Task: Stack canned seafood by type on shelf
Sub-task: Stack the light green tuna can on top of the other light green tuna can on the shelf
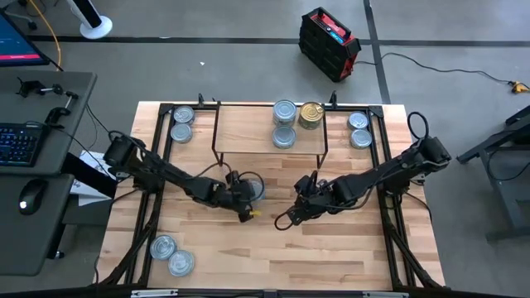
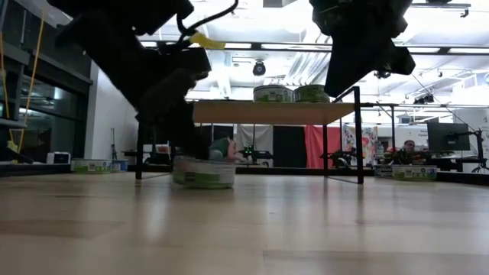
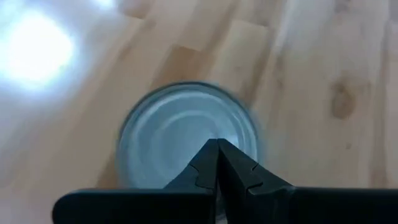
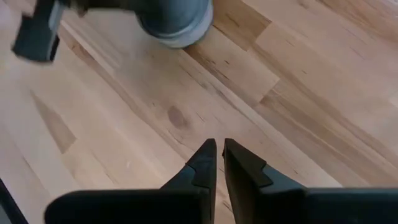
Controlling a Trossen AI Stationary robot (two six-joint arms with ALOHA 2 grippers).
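Tin (image 3: 186, 134) directly beneath closed left claw (image 3: 217, 146).

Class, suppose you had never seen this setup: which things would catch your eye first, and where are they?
First, the two dark arms meeting at the table's middle: the left end effector, shut, hovers over a silver tin, and the right end effector, shut, hangs over bare wood. Next, the shelf at the far edge, carrying two silver-lidded tins beside a gold tin.

Tin (image 3: 186, 134): shiny metal lid. Table (image 4: 298, 93): smooth pale wood. Shelf (image 1: 248, 124): matt wood.
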